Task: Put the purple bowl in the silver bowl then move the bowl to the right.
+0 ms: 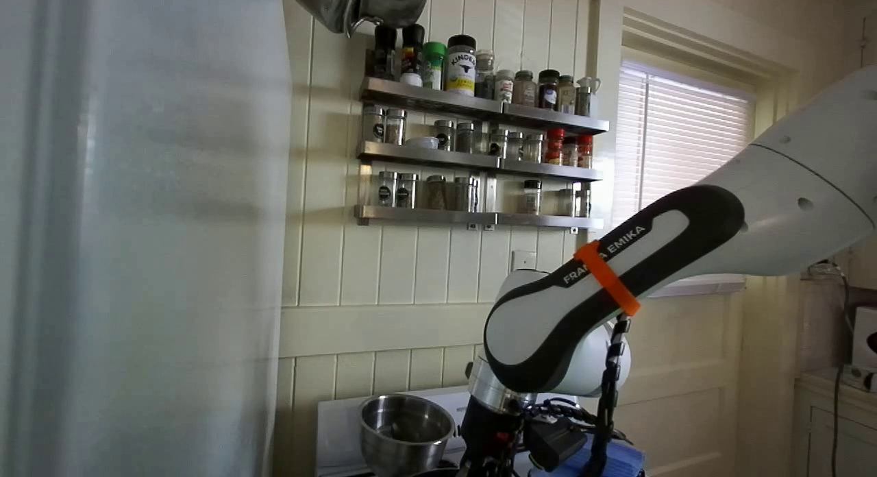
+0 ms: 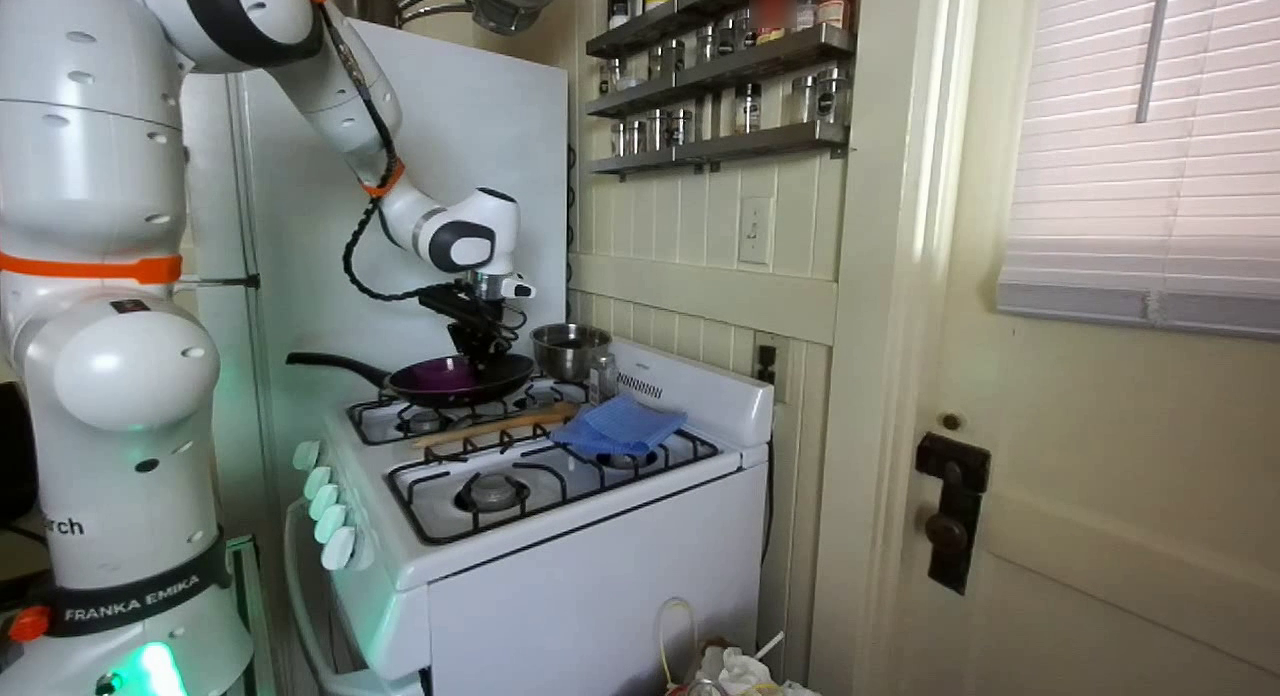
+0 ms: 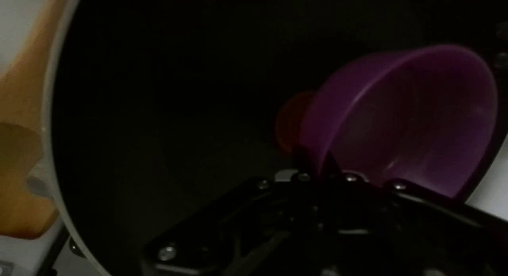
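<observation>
The purple bowl (image 2: 438, 376) sits inside the black frying pan (image 2: 512, 381) on the stove. Its rim runs between the fingertips of my gripper (image 3: 318, 165), which is shut on the bowl's wall. In the wrist view the purple bowl (image 3: 420, 117) looks tilted, its mouth turned to the right, over the dark pan (image 3: 170, 109). An exterior view has the gripper (image 2: 484, 356) reaching down into the pan. The silver bowl (image 2: 568, 354) stands behind the pan, near the stove's back panel; the silver bowl (image 1: 404, 436) also shows in an exterior view, where the purple bowl is hidden.
A wooden utensil (image 2: 495, 428) lies across the middle of the stove. Beside the silver bowl stand a clear jar (image 2: 603, 378) and a blue cloth (image 2: 622, 426). The stove's back panel (image 2: 690, 401) rises behind them, and a refrigerator (image 2: 480, 126) stands alongside the pan.
</observation>
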You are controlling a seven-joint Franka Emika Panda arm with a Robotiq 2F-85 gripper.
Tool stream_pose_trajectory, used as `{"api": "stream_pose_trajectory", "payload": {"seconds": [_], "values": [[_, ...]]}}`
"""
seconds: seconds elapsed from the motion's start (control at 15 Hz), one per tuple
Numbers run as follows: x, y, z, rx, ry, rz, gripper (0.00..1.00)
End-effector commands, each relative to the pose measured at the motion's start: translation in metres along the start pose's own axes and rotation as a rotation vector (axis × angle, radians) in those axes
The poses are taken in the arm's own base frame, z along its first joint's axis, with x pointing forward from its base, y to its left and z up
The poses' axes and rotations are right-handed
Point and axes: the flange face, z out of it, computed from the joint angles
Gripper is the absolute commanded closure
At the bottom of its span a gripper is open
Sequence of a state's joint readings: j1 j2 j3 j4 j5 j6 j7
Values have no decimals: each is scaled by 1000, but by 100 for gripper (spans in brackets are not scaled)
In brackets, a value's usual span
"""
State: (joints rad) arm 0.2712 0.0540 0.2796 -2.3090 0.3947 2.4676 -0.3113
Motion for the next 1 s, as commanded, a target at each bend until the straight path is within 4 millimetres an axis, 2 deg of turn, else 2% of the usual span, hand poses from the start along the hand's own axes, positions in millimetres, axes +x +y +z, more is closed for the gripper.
{"api": "stream_pose_trajectory", "payload": {"seconds": [0.0, 0.13, 0.27, 0.6, 0.67, 0.73, 0.93], "values": [[-2, 0, -5, -31, 4, 18, 100], [1, -1, -15, -3, 18, 13, 99], [5, 2, -35, 8, 62, 19, 99], [23, 27, -110, 47, 276, 108, 99], [29, 34, -119, 55, 305, 129, 99], [36, 42, -123, 44, 330, 150, 99], [60, 58, -112, 13, 366, 181, 99]]}}
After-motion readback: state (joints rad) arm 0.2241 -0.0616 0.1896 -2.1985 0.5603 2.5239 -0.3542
